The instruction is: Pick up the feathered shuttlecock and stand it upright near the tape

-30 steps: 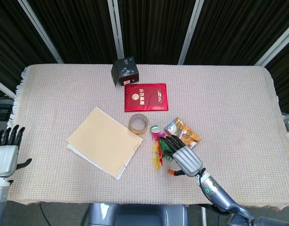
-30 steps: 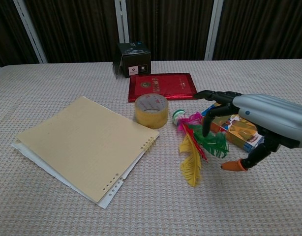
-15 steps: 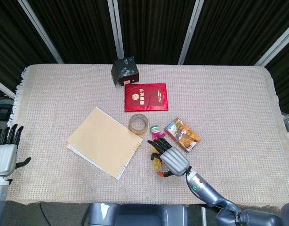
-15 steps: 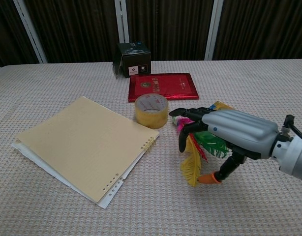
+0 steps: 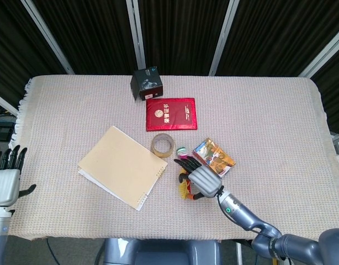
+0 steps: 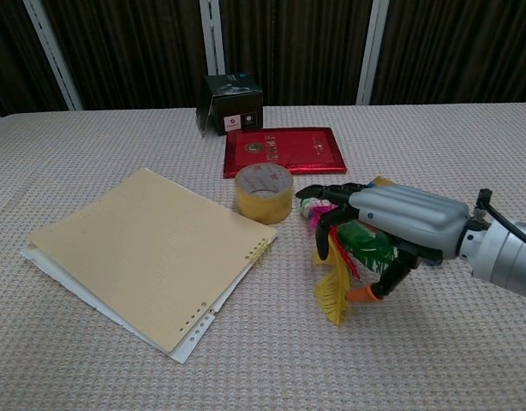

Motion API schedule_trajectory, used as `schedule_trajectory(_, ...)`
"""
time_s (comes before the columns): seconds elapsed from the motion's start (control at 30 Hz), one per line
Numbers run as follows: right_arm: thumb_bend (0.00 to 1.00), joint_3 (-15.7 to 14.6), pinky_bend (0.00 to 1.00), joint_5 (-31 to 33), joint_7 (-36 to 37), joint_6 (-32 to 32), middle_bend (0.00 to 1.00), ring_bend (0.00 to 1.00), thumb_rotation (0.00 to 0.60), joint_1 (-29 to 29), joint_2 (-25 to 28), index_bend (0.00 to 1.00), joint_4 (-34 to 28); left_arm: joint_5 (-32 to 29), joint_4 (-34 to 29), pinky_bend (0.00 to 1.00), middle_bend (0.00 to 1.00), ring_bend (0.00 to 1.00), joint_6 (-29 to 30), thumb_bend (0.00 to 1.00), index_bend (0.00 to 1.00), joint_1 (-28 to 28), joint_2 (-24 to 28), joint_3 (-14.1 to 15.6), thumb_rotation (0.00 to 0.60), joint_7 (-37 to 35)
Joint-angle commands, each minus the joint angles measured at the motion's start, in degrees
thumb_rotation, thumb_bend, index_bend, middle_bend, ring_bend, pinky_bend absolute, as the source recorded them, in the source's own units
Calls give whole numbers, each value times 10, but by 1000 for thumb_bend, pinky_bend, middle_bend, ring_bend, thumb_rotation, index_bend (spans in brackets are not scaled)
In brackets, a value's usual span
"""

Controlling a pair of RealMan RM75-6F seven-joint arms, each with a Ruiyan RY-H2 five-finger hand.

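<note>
**Right robot hand closing over the shuttlecock beside the tape**

The feathered shuttlecock point(image 6: 336, 257) is lying on its side on the bench point(image 6: 434, 154), its round base pointing toward the tape roll point(image 6: 264, 192) and its yellow, pink and green feathers fanning toward the near edge. The right robot hand point(image 6: 391, 224) is arching over it, dark fingers point(image 6: 327, 193) reaching past the base end while the orange-tipped thumb point(image 6: 366, 293) is curling in beside the feathers. Whether the fingers are actually pinching the shuttlecock cannot be told from either view; it appears to be lying flat on the cloth. The left robot hand point(image 5: 6, 179) is resting at the far left edge of the bench, fingers apart and holding nothing.

The step in hand looks like the grasp itself. The next move probably calls for closing on the firm base end rather than the soft feathers, lifting, turning the base downward, and setting it down just beside the tape. The colourful packet point(image 5: 214, 156) is lying close on the right, and the yellow notepad point(image 6: 143, 248) sits on the tape's left side, so free room is tight
</note>
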Motion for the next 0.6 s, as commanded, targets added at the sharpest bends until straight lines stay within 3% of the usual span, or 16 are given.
schedule_trajectory(0.03,144,-3,0,-5,11,2,0,0,600,9,-4,477,10,2,-1,0,0,0,4,0,0,1,-1,0,582,2)
schedule_trajectory(0.3,150,2,0,-6,32,9,1,0,600,28,-17,575,29,6,-1,0,0,0,4,0,0,-1,-3,2,583,3)
schedule_trajectory(0.6,179,-6,0,-16,61,7,30,0,600,51,-27,610,76,18,-3,0,0,0,14,0,0,0,-4,7,581,8)
